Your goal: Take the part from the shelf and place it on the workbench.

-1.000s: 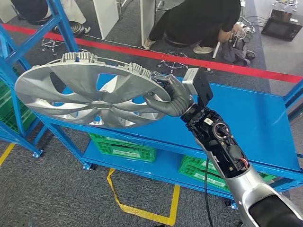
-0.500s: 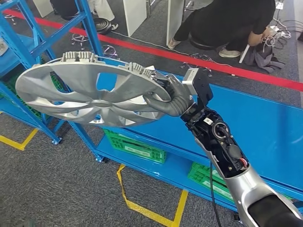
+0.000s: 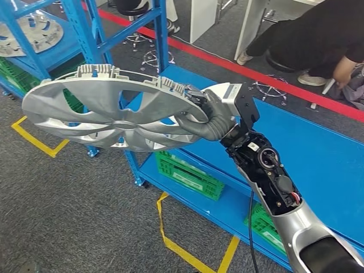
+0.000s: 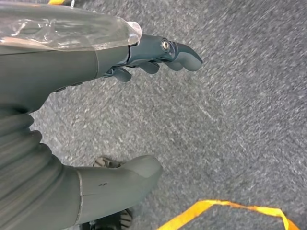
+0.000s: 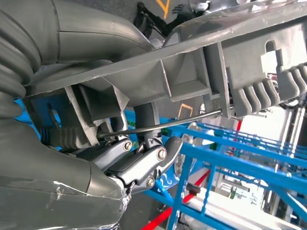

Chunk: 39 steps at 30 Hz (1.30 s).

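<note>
Swung left, view shows blue shelf (image 3: 300, 148) over grey carpet (image 3: 77, 216).

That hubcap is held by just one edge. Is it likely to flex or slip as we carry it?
The hubcap looks like thin silver plastic, so probably light and fairly stiff; it sits near level without visible droop. The right hand grips only its rim, so the far side may bounce. The smooth face could be slippery, though the fingers hook its ribbed back, which likely helps.
</note>
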### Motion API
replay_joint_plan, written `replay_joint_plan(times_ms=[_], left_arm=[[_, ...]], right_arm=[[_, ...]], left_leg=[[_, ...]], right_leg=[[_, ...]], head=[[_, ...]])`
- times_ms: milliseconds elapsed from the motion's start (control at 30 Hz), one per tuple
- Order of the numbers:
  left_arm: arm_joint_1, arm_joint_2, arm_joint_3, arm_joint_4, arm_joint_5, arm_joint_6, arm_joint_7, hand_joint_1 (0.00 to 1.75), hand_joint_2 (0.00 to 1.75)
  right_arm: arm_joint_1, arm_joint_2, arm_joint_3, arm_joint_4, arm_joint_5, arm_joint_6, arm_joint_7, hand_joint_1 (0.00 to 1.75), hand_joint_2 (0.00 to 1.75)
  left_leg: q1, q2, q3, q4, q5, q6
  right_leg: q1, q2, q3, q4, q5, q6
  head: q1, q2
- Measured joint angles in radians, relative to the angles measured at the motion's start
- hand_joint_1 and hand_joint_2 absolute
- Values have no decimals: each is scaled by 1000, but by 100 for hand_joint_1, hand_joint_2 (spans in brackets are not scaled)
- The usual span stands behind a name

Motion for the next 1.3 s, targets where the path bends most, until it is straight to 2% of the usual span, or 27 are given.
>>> replay_joint_plan(times_ms=[33,67,133,200,267,300,333,400,467,500,533,567,600,667,733,767,833,900,967,1000,1033,1067,1100,1133,1200,1267,1300], left_arm=[[0,-1,0,0,-1,0,2,0,175],[1,-1,0,0,-2,1,4,0,175],[1,-1,0,0,-2,3,4,0,175],[0,-2,0,0,-1,7,4,0,175],[1,-3,0,1,0,12,4,0,175],[3,-3,0,1,1,14,4,0,175],[6,-2,0,1,1,15,4,0,175],[8,0,0,1,1,19,3,0,175],[5,1,0,2,1,22,3,0,175],[4,0,0,2,1,23,3,0,175],[4,-1,0,2,0,27,2,0,175],[5,-3,0,2,-1,31,1,0,175],[6,-3,0,2,-1,36,-1,0,175],[5,-3,0,2,-3,46,-10,0,175],[2,-4,0,2,-4,54,-21,0,175],[1,-5,0,2,-5,57,-26,0,175],[3,-5,0,2,-6,60,-30,0,175],[4,-5,0,2,-9,65,-32,0,175],[1,-5,-1,2,-14,70,-33,0,175],[0,-6,-1,2,-15,69,-32,0,175],[0,-6,-1,2,-16,64,-28,0,175],[0,-7,-1,2,-16,57,-24,0,175],[1,-8,-1,2,-16,49,-19,0,175],[1,-8,-1,2,-16,41,-16,0,175],[1,-9,-2,2,-19,33,-13,0,175],[0,-10,-3,2,-23,30,-10,0,175],[2,-10,-4,2,-25,29,-8,0,175]], right_arm=[[1,0,-1,-1,5,0,1,175,175],[2,0,-1,-2,8,1,3,175,175],[2,0,-1,-7,10,6,6,175,175],[-1,0,-1,-15,9,10,8,175,175],[-3,0,0,-23,8,13,11,175,175],[-3,1,0,-26,8,14,13,175,175],[-3,1,1,-28,8,16,15,175,175],[-4,1,2,-33,7,19,17,175,175],[-4,1,2,-37,5,21,17,175,175],[-4,1,2,-38,4,22,17,175,175],[-4,2,2,-39,3,23,17,175,175],[-4,2,2,-39,3,26,18,175,175],[-3,2,2,-39,3,28,18,175,175],[-5,2,2,-41,2,31,18,175,175],[-9,1,2,-45,2,31,18,175,175],[-11,2,3,-46,1,31,18,175,175],[-15,2,5,-47,0,31,18,175,175],[-16,2,6,-47,0,31,18,175,175],[-17,2,6,-47,-1,31,18,175,175],[-16,2,6,-47,-3,32,18,175,175],[-16,2,7,-46,-4,32,17,175,175],[-15,2,7,-46,-5,32,17,175,175],[-15,2,7,-45,-6,32,16,175,175],[-16,2,8,-44,-8,32,15,175,175],[-18,2,8,-44,-10,33,14,175,175],[-20,2,8,-43,-12,32,11,175,175],[-20,2,8,-43,-12,32,10,175,175]], left_leg=[[-1,-12,1,0,0,1],[-2,-25,1,1,0,1],[-2,-51,5,2,-1,0],[-3,-74,3,4,0,-4],[1,-96,-5,3,5,-15],[3,-108,-9,1,8,-22],[4,-106,-11,1,8,-27],[0,-61,-35,46,-20,-36],[-1,-4,-100,177,-84,-43],[1,7,-137,250,-112,-47],[3,13,-162,299,-124,-51],[5,16,-168,310,-118,-53],[8,21,-150,275,-94,-55],[10,56,-70,127,-32,-56],[5,84,-14,22,0,-47],[1,84,-8,6,1,-40],[0,62,-9,5,2,-25],[3,42,-6,2,4,-12],[3,22,-5,1,5,-3],[2,11,-5,1,5,0],[1,-1,-5,1,5,1],[-1,-14,-4,1,5,1],[-1,-28,-3,2,5,1],[-1,-42,-1,2,5,1],[-1,-68,-1,4,6,-2],[2,-90,-8,4,9,-10],[3,-102,-11,3,13,-17]], right_leg=[[0,3,-20,37,-4,-2],[0,5,-23,35,11,-4],[0,22,22,-82,90,-14],[-1,65,78,-212,149,-23],[0,84,102,-260,156,-27],[0,73,107,-269,156,-29],[-1,61,113,-275,158,-32],[-4,36,121,-289,166,-40],[-2,9,123,-294,168,-45],[-1,-6,123,-294,167,-46],[0,-19,123,-294,166,-47],[0,-32,123,-294,165,-47],[0,-43,124,-293,164,-45],[2,-64,126,-290,158,-38],[8,-82,127,-285,150,-27],[11,-90,128,-283,146,-21],[9,-102,132,-282,140,-11],[3,-70,116,-240,107,-2],[-1,-18,59,-113,40,2],[-1,-5,23,-35,10,2],[-1,1,-6,23,-6,2],[-1,4,-21,46,-3,0],[-1,7,-15,24,22,-4],[-1,14,9,-37,62,-8],[-2,55,70,-184,137,-19],[-1,82,102,-259,154,-23],[0,76,110,-267,151,-24]], head=[[3,0],[6,0],[12,0],[14,0],[15,0],[16,0],[17,0],[8,0],[-7,0],[-12,0],[-16,0],[-19,0],[-22,0],[-27,0],[-28,0],[-26,0],[-20,0],[-16,0],[-7,0],[-3,0],[1,0],[4,0],[7,0],[9,0],[14,0],[16,0],[16,0]])
